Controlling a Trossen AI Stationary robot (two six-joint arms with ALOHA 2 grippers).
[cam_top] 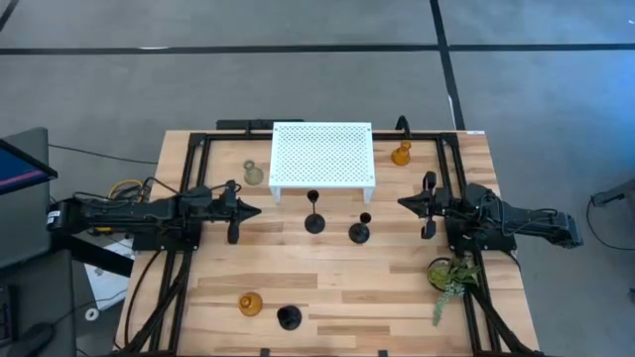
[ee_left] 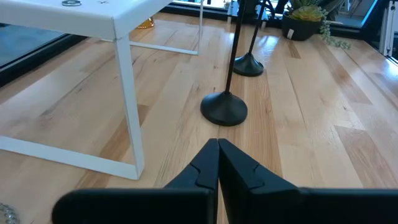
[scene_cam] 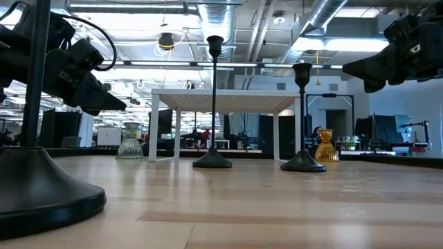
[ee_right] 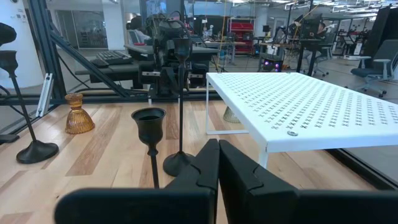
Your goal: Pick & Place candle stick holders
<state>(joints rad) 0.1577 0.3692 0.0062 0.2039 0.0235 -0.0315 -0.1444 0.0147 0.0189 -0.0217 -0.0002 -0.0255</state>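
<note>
Two black thin-stemmed holders stand on their round bases in front of the white stand, the taller (cam_top: 314,220) left of the shorter (cam_top: 360,231). A clear glass holder (cam_top: 254,173) stands at the stand's left. One amber holder (cam_top: 401,154) is at its right, another (cam_top: 250,304) is near the front edge beside a black holder (cam_top: 289,317). My left gripper (cam_top: 253,210) is shut and empty, left of the taller holder (ee_left: 224,109). My right gripper (cam_top: 405,203) is shut and empty, right of the shorter holder (ee_right: 149,118).
A white perforated stand (cam_top: 322,159) on thin legs sits at the table's far middle. A potted green plant sprig (cam_top: 451,278) stands at the right, near my right arm. Black frame rails run along the table's sides. Bare wood lies between the two arms, toward the near edge.
</note>
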